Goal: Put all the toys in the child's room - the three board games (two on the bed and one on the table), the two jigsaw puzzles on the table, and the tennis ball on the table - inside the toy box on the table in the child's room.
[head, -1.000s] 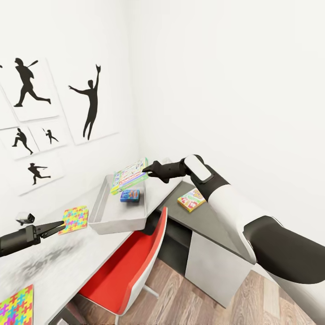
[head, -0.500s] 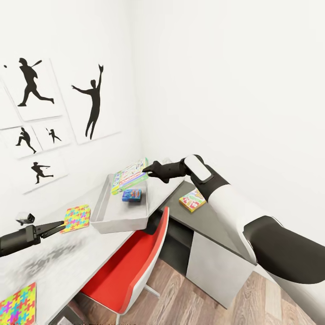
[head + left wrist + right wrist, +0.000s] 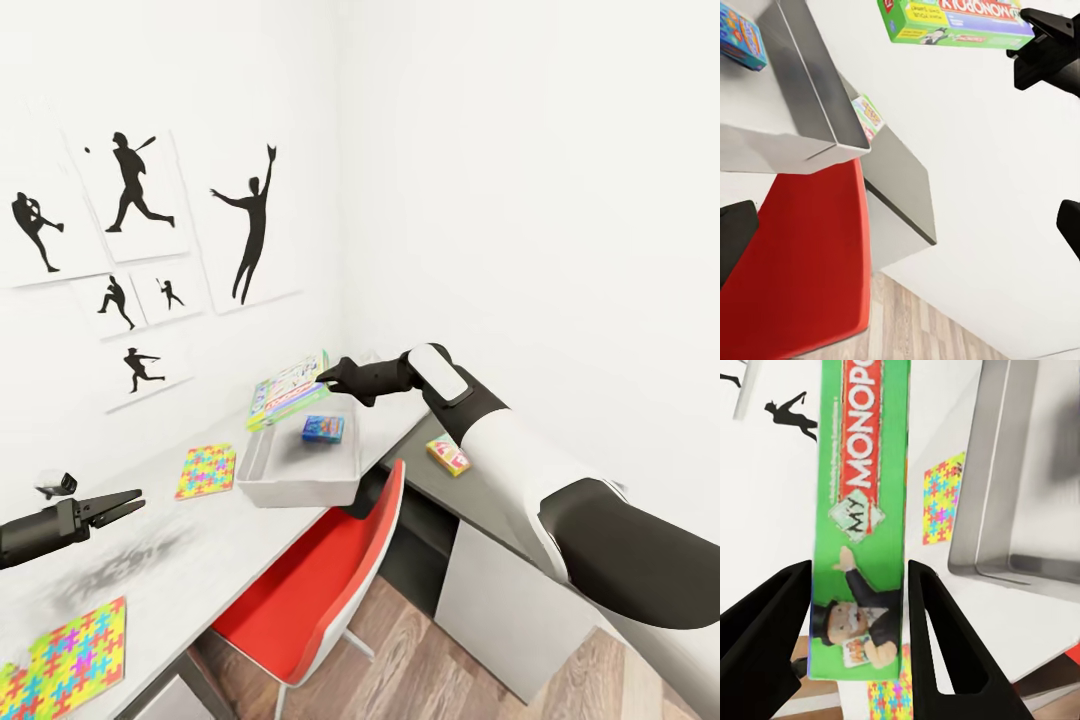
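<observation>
The black right gripper [image 3: 325, 378] clamps a flat green cardboard board game [image 3: 288, 390] above the light grey sloped-sided toy box [image 3: 300, 478], which holds a small blue game box [image 3: 323, 429]. A red moulded chair [image 3: 330, 590] stands tucked against the pale smooth table [image 3: 180, 550]. The left gripper [image 3: 125, 503] hovers with fingers wide apart near a multicoloured flat jigsaw square [image 3: 206, 470].

Board game [image 3: 323, 429] in toy box [image 3: 262, 468], on table [image 3: 190, 540].

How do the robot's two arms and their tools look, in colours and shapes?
The right arm has a glossy white shell with black sections at the elbow and wrist, plus a white wrist panel. Its right tool is black. The left tool is black, with two long tapered fingers and a small grey camera block.
</observation>
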Available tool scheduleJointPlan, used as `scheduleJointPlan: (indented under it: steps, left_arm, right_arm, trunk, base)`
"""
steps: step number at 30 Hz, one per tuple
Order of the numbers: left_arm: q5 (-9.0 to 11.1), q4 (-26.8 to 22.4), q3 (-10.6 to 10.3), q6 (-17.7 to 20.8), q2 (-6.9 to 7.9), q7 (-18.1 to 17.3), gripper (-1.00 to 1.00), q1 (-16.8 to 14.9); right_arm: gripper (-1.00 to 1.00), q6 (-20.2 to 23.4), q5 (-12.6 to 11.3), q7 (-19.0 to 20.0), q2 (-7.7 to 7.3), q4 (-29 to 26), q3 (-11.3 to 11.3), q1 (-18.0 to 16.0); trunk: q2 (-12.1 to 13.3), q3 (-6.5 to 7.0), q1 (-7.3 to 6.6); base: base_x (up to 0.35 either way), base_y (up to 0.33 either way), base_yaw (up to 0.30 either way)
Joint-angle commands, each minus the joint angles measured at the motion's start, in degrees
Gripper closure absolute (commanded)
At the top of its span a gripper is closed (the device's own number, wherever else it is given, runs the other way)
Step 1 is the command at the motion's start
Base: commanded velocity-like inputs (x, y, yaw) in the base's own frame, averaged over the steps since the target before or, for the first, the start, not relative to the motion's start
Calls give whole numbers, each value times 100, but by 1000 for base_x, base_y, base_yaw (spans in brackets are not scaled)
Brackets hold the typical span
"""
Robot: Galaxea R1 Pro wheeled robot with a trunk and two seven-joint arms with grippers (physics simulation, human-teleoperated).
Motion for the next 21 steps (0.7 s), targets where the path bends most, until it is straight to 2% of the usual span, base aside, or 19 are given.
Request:
scheduleJointPlan:
  steps: [1,11,13,16,19,21]
  left_arm:
    - [-5,1,0,61,2,-25,-100,-5]
    - [-5,4,0,60,2,-25,-100,-5]
    - [-5,4,0,56,2,-25,-100,-5]
    - [-5,17,0,54,2,-25,-100,-5]
    - [-10,28,-1,53,2,-25,-100,-3]
    - [-12,33,-4,52,2,-25,-100,-2]
  right_arm:
    - [100,3,-67,-61,0,-1,9,-7]
    - [100,-30,-90,-120,0,42,-7,-12]
    - [100,-163,-88,-191,0,48,-11,-10]
    - [100,-469,-88,-480,0,59,-9,2]
    - [100,-605,-126,-888,0,72,-6,20]
    - [100,-636,-139,-1018,0,75,-6,24]
  trunk:
    - [-13,-13,4]
    - [-13,-13,4]
    - [-13,-13,4]
    - [-13,-13,4]
    - [-13,-13,4]
    - [-13,-13,4]
  base:
    - [0,86,31]
    - [0,16,6]
    - [0,1,0]
    - [0,0,0]
    - [0,0,0]
    - [0,0,0]
